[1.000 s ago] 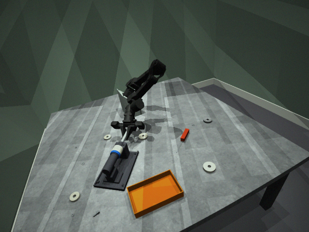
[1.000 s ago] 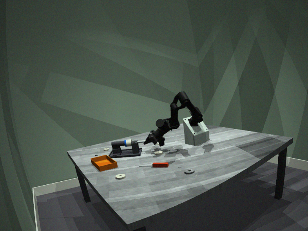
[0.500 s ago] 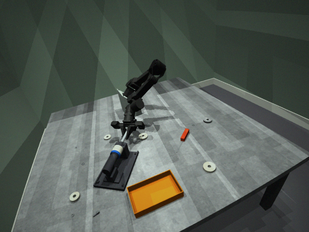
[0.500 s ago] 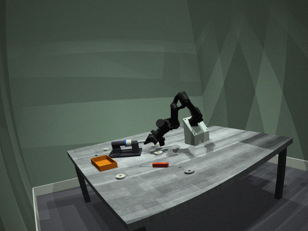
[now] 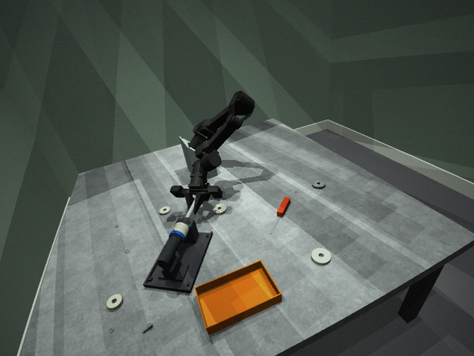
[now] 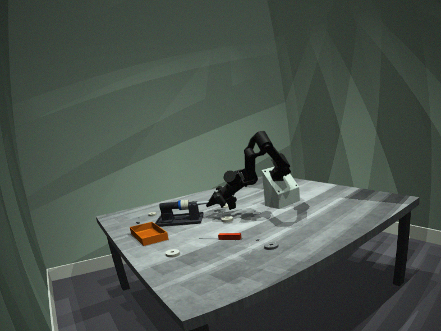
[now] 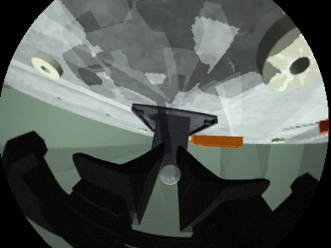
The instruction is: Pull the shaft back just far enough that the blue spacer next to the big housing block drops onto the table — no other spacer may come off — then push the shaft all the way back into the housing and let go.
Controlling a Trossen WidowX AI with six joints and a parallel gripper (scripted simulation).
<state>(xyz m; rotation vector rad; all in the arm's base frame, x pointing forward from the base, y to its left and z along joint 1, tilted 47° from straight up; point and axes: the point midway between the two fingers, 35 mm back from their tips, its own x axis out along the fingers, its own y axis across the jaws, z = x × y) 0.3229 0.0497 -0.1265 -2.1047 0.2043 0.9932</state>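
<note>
The shaft [image 5: 190,210] [image 6: 202,203] [image 7: 170,175] sticks out of the near post [image 6: 193,210] of the black fixture, toward the arm. My gripper [image 5: 192,206] [image 6: 207,203] [image 7: 170,148] is shut on its protruding end. The blue spacer [image 5: 177,234] [image 6: 179,205] sits up in the row, against the big housing block [image 5: 169,253] [image 6: 168,206]. Cream spacers [image 5: 181,227] [image 6: 184,204] fill the row between the blue spacer and the post. The row is in line between block and post. The shaft inside the spacers and the block is hidden. The wrist view shows the shaft's round end between the fingers; the spacers are hidden there.
An orange tray [image 5: 229,276] [image 6: 155,239] [image 7: 217,142] stands beside the fixture's base plate [image 5: 199,248]. Cream washers [image 5: 223,206] [image 5: 161,210] lie on either side below the gripper. A red-handled screwdriver [image 5: 283,206] [image 6: 229,236] and a grey ring [image 5: 313,186] [image 6: 267,246] lie farther off.
</note>
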